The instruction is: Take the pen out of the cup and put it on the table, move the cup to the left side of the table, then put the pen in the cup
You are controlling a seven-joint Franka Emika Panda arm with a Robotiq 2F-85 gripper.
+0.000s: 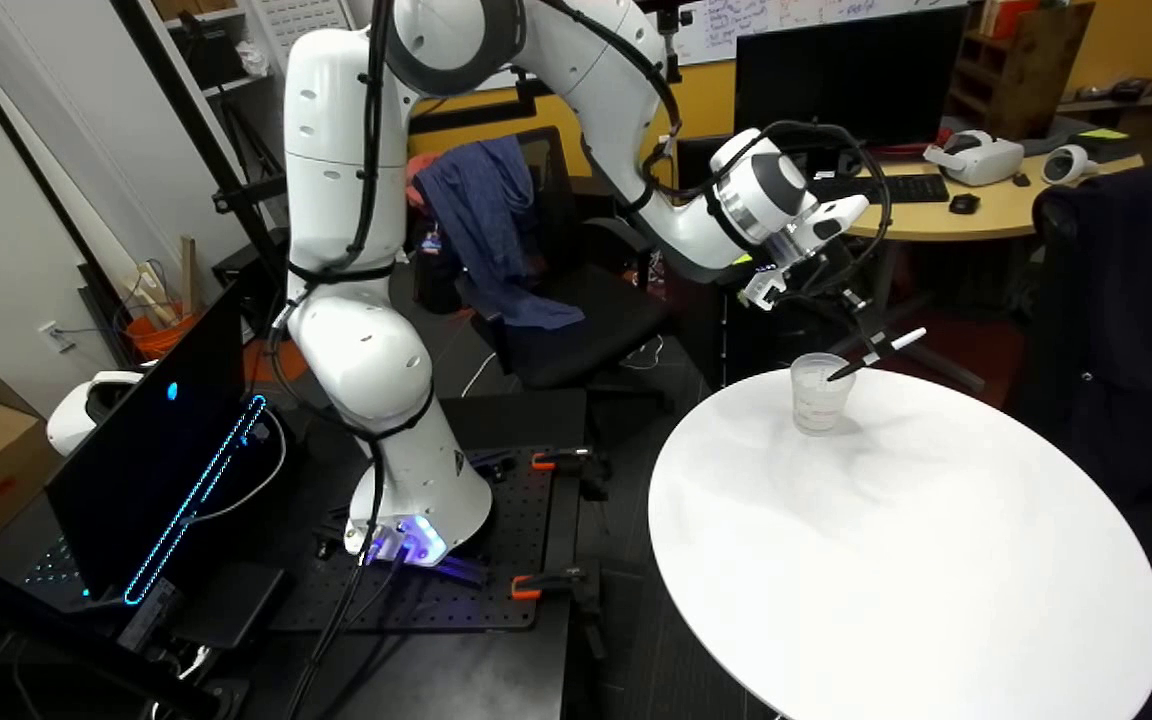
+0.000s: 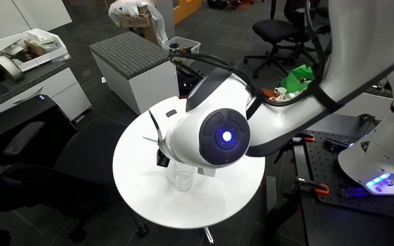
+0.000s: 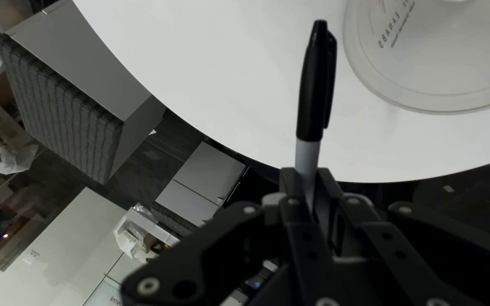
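Observation:
My gripper (image 1: 874,352) is shut on the pen (image 3: 315,85), gripping its white barrel. In the wrist view the pen's black capped end points away from the fingers. An exterior view has the pen tilted, capped end lower, overlapping the rim of the cup (image 1: 820,400). The clear cup stands upright on the round white table (image 1: 916,560), close to its edge. In the wrist view, the pen's cap is beside the cup (image 3: 436,102), outside its rim. The arm's wrist hides most of the gripper in an exterior view, where the cup (image 2: 182,177) shows below it.
A chair draped with blue cloth (image 1: 506,240) sits behind the arm, near a tan desk (image 1: 996,210) with a monitor. A dark chair (image 2: 84,160) stands close beside the table. A grey-topped cabinet (image 2: 132,54) is past the table's far edge.

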